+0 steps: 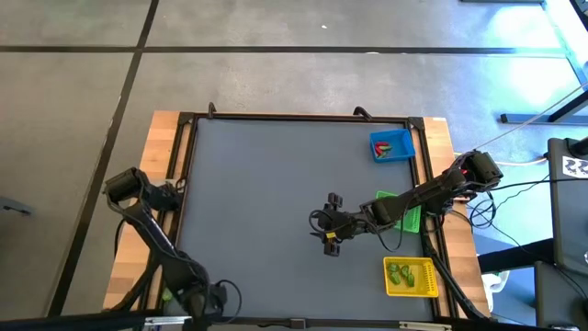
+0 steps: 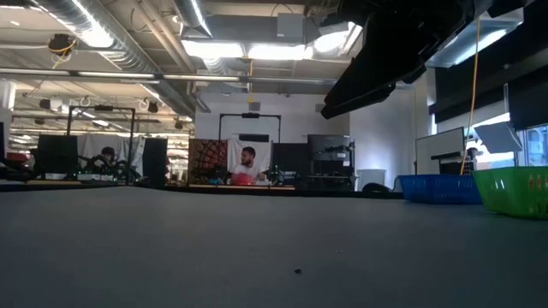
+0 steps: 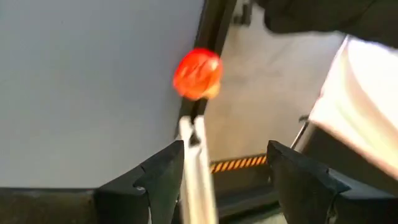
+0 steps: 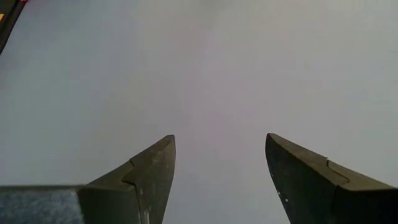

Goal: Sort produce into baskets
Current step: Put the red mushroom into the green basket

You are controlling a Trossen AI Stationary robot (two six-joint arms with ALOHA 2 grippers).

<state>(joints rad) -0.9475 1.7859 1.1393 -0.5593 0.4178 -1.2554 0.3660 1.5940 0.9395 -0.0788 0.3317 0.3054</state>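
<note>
A red produce piece (image 3: pixel 198 73) shows blurred in the left wrist view, over the dark frame at the mat's edge. It lies ahead of my open left gripper (image 3: pixel 225 146), not between its fingers. That gripper (image 1: pixel 204 296) is at the table's near left edge. My right gripper (image 1: pixel 331 225) hangs open over bare mat at the table's middle (image 4: pixel 221 140). Along the right side stand the blue basket (image 1: pixel 392 145), the green basket (image 1: pixel 406 213), partly under my right arm, and the yellow basket (image 1: pixel 411 276).
The blue basket holds red and green pieces, the yellow one green pieces (image 1: pixel 400 272). A black frame (image 1: pixel 303 118) rims the grey mat. In the low view the blue basket (image 2: pixel 437 188) and the green basket (image 2: pixel 514 190) stand at the right. A person sits far back (image 2: pixel 247 167).
</note>
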